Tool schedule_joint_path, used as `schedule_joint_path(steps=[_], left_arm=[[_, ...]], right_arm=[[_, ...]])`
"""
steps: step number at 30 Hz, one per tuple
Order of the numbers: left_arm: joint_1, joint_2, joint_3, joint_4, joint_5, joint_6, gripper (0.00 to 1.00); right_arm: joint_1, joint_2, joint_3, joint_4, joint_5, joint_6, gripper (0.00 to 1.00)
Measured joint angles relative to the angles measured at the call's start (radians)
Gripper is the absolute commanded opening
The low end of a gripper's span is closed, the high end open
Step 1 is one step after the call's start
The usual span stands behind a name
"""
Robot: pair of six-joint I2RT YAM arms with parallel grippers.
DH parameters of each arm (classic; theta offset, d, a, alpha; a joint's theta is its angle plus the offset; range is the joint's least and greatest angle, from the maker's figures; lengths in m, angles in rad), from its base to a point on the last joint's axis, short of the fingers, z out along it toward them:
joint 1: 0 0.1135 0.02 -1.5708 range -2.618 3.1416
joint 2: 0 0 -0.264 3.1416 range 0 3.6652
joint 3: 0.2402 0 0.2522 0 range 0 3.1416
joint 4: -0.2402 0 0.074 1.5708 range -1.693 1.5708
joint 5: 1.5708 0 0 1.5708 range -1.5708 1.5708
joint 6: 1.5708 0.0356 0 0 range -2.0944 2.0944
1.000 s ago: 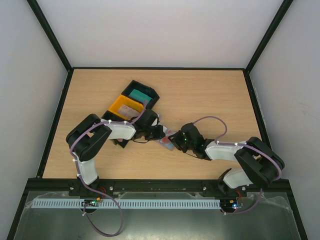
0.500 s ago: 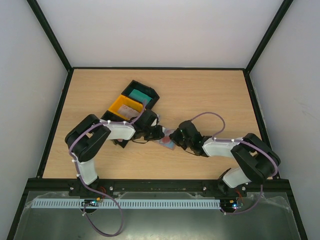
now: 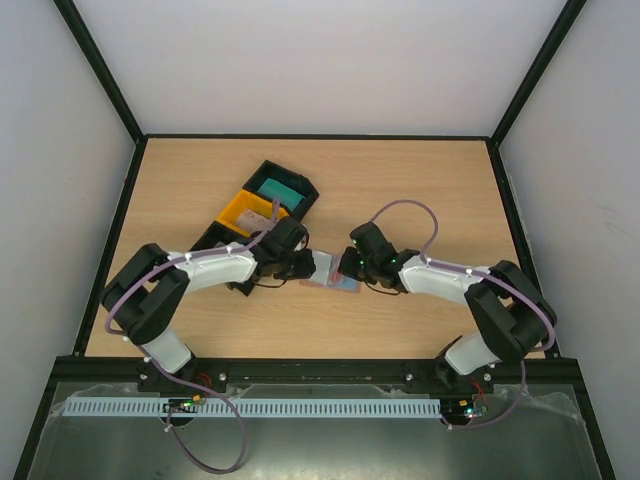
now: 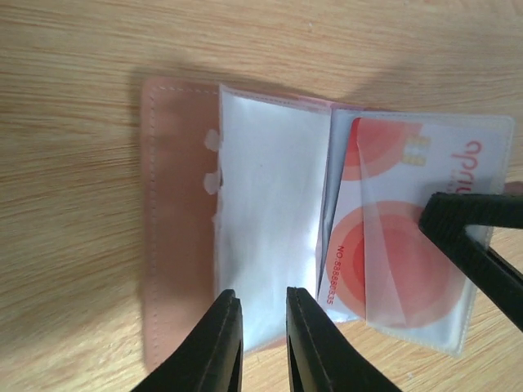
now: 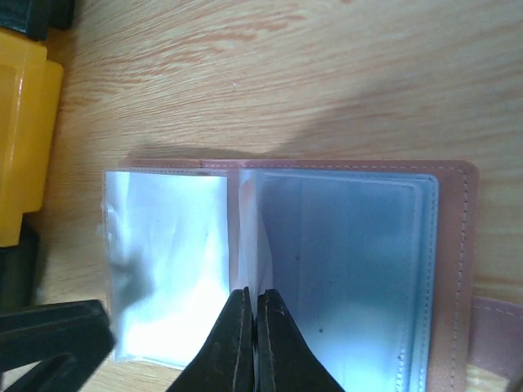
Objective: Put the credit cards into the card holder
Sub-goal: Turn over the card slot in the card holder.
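The small, flat, brown leather-like card holder (image 4: 176,229) lies open on the light wooden table (image 3: 420,190), near the middle of its front half. Its clear plastic sleeves (image 4: 270,220) are fanned out. In the left wrist view, a red-and-white plastic credit card (image 4: 384,253) sits inside one sleeve, at 3 o'clock from the fold.

Seen from above, the left gripper (image 4: 261,298) is at the holder's 9 o'clock. Its jaws stand a narrow gap apart over a sleeve's edge. The right gripper (image 5: 254,294) is at 3 o'clock, its jaws pressed together at the fold. I cannot tell whether a sleeve is pinched between them.

At 11 o'clock from the holder stands a yellow open plastic tray (image 3: 250,212). Just beyond it, a black open tray (image 3: 305,184) holds a teal card (image 3: 280,188).
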Motion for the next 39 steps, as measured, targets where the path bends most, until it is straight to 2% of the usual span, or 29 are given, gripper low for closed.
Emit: schedule_joint_path(steps=[5,12,22,39], left_arm=[[0.000,-0.054,0.000,-0.040,-0.040,0.003,0.24],[0.000,-0.084,0.000,-0.066,-0.073,0.002,0.24],[0.000,-0.150,0.000,-0.117,-0.119,0.003,0.26],[0.028,-0.290,0.001,-0.200,-0.194,-0.009,0.46]], right_arm=[[-0.010,0.034,0.101,-0.151,0.008,-0.155,0.04],[-0.010,0.067,0.172,-0.267,0.043,-0.269,0.30],[-0.011,0.071,0.171,-0.219,-0.102,-0.266,0.41],[-0.011,0.072,0.160,-0.091,-0.285,-0.250,0.72]])
